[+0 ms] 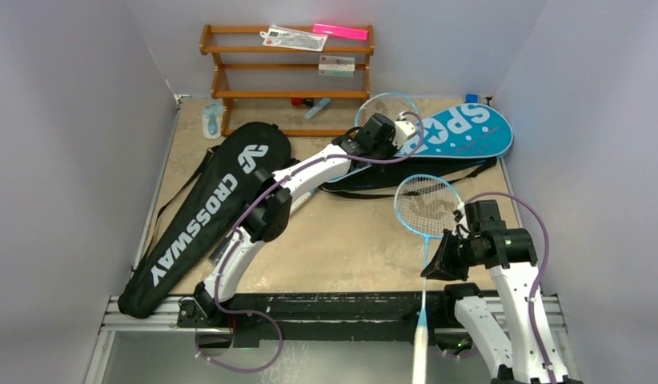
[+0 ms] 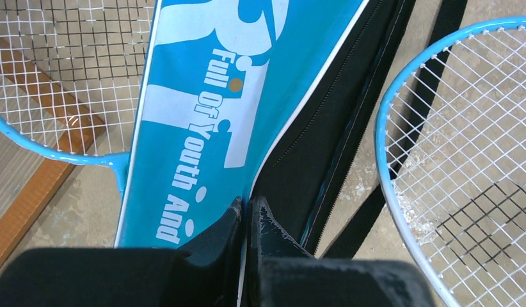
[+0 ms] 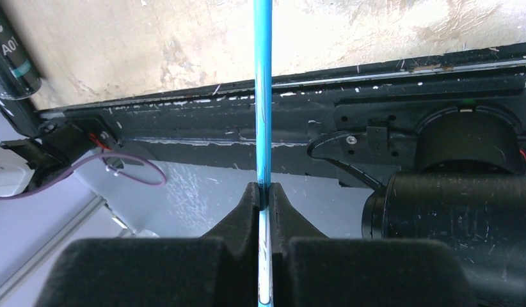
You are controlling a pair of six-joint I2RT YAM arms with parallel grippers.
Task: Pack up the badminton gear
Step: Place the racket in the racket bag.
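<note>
At the far right of the table, my left gripper pinches the edge of the blue fabric "SPORT" racket cover and my right gripper clamps the shaft of the light-blue strung racket beside it, so I should feed its head in straight.

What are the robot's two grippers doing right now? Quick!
Left gripper: closed, pinching the edge of the blue cover.
Right gripper: closed on the light-blue racket's shaft.

The blue racket cover is made of smooth cloth; the worktop is finished rough and matt; the rack is wooden.
</note>
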